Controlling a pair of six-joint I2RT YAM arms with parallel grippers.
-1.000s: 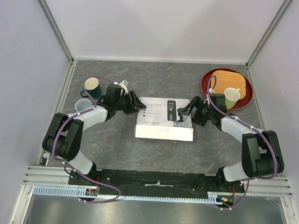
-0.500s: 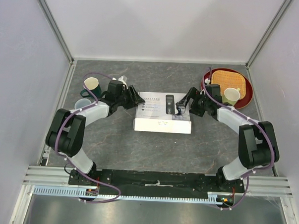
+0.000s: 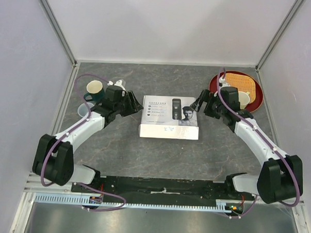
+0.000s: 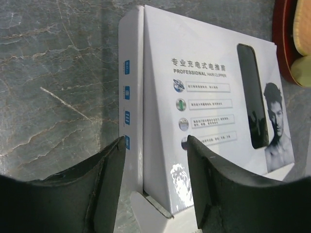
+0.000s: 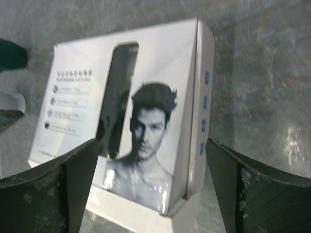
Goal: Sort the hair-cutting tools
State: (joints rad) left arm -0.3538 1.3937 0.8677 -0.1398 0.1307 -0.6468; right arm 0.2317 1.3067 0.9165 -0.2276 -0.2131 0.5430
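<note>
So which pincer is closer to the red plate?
Right. The right pincer sits just beside the red plate; the left pincer is on the far side of the white box.

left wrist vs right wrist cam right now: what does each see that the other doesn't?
Left wrist only: the white box's left side wall with blue icons, and the red plate rim at top right.
Right wrist only: the box's right side wall, and a dark green cup at the left edge.
Both: the box front with its dark window and printed man, the grey table, and open jaws: left gripper, right gripper.
</note>
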